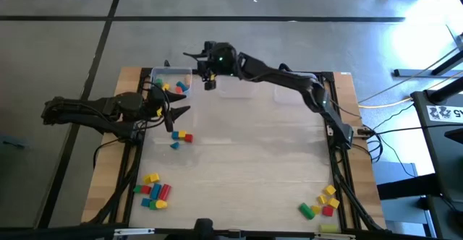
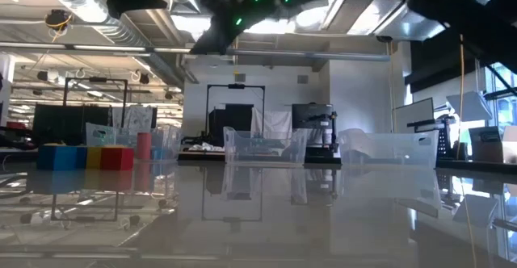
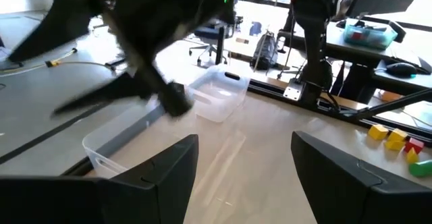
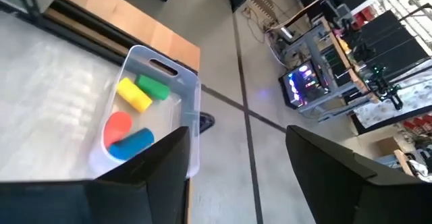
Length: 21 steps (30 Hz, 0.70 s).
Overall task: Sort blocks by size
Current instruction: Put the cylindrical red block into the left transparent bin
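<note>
Near edge of the surface [image 1: 239, 160]: two groups of loose blocks. The near-left cluster [image 1: 153, 189] holds yellow, red, blue and green pieces lying close together. The near-right cluster [image 1: 323, 204] holds green, yellow and red pieces by the right frame rail.

Mid surface, left side: a small row of blocks [image 1: 182, 136], yellow, red and blue, with one small blue block [image 1: 174, 145] just beside it.

Left tool [image 1: 179, 115] sits just beyond that row, fingers spread apart, nothing between them. The left wrist view shows both dark fingers [image 3: 160, 177] wide apart over bare surface.

Far left corner: clear bin [image 4: 181, 89] containing a yellow cylinder [image 4: 133, 94], a green cylinder [image 4: 154, 87], a red piece [image 4: 119, 125] and a blue cylinder [image 4: 133, 142].

Right tool [image 1: 210, 81] hangs just beside this bin, on the side toward the surface's middle, fingers apart and empty. A second clear bin [image 1: 235, 86] lies next to it along the far edge.
</note>
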Each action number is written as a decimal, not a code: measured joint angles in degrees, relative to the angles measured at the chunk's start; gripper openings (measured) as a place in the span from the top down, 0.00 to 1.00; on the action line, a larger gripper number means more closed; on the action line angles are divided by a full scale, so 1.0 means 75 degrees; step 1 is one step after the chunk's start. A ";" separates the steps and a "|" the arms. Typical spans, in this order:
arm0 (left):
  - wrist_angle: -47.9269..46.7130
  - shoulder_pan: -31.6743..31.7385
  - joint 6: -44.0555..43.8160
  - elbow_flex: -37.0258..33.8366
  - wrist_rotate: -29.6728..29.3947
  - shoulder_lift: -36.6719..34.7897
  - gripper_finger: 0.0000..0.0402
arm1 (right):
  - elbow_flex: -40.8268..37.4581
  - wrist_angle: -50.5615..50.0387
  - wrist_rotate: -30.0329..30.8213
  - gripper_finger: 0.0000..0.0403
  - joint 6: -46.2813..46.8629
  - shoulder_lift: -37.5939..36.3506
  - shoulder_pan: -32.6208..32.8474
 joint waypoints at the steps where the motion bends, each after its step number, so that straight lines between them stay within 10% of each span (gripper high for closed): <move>1: 0.0004 -0.0023 0.0000 0.0000 0.0003 0.0014 0.41 | 0.0006 -0.0258 -0.0001 0.38 -0.0013 -0.0154 0.0000; 21: -0.2037 -0.1403 -0.1236 0.1125 -0.0137 0.1537 0.41 | 0.0000 -0.4938 0.0670 0.38 -0.0727 -0.2285 0.0613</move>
